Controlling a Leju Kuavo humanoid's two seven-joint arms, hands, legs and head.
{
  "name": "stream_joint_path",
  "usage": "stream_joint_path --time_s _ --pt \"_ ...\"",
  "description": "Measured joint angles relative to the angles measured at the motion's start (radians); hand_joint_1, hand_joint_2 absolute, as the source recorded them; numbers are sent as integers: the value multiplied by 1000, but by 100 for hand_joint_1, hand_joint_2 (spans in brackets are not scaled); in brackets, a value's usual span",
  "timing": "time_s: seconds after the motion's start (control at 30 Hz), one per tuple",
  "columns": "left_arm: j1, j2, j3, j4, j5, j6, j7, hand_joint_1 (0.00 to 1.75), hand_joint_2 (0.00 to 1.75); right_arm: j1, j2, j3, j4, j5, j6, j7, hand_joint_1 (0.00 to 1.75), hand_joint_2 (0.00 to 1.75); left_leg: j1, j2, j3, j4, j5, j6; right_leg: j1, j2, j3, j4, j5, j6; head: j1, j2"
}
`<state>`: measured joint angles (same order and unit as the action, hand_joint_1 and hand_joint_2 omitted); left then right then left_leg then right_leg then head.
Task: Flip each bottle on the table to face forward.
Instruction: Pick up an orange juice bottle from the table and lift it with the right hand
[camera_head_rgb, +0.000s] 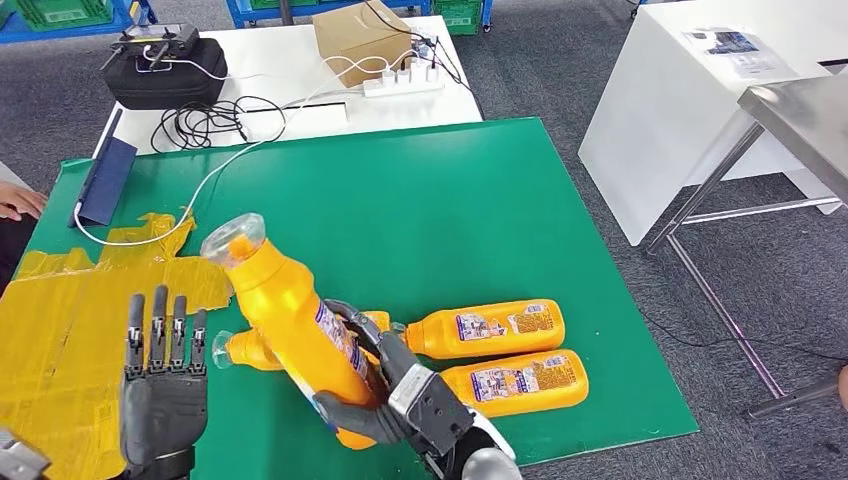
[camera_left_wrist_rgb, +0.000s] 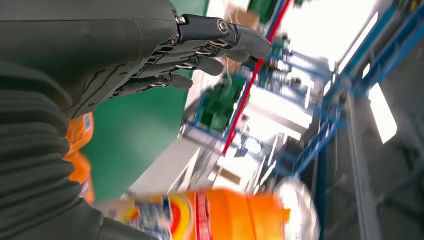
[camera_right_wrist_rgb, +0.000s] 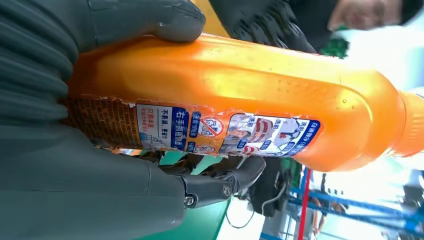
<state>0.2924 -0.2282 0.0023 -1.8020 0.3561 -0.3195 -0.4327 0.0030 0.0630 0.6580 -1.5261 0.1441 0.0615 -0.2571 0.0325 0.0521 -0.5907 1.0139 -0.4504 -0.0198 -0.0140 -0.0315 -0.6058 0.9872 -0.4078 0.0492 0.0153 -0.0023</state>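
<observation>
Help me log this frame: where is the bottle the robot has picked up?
In the head view, the lifted bottle is gripped by the right hand, tilted above the green mat, left of two lying bottles.

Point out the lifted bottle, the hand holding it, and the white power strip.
lifted bottle (camera_head_rgb: 285, 315): head view, on its orange body above the label.
right hand (camera_head_rgb: 395, 385): head view, on the back of the hand.
white power strip (camera_head_rgb: 403, 83): head view, on its top face.
</observation>
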Motion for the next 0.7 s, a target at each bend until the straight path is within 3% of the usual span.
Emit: stream_joint_path --time_s 0.27,0.53,0.7 --pt "-20 35 -54 35 -54 -74 -30 0 175 -12 -23 19 35 10 61 51 175 175 0 0 -1 0 0 0 0 0 0 0 0 0 0 0" --pt "-51 52 -77 71 -107 -69 -40 0 175 -74 -42 89 99 68 86 93 175 175 0 0 -1 0 0 0 0 0 0 0 0 0 0 0" --pt "-67 69 -85 97 -202 -55 -51 0 175 -163 -48 171 153 101 101 127 175 175 0 0 -1 0 1 0 0 0 0 0 0 0 0 0"
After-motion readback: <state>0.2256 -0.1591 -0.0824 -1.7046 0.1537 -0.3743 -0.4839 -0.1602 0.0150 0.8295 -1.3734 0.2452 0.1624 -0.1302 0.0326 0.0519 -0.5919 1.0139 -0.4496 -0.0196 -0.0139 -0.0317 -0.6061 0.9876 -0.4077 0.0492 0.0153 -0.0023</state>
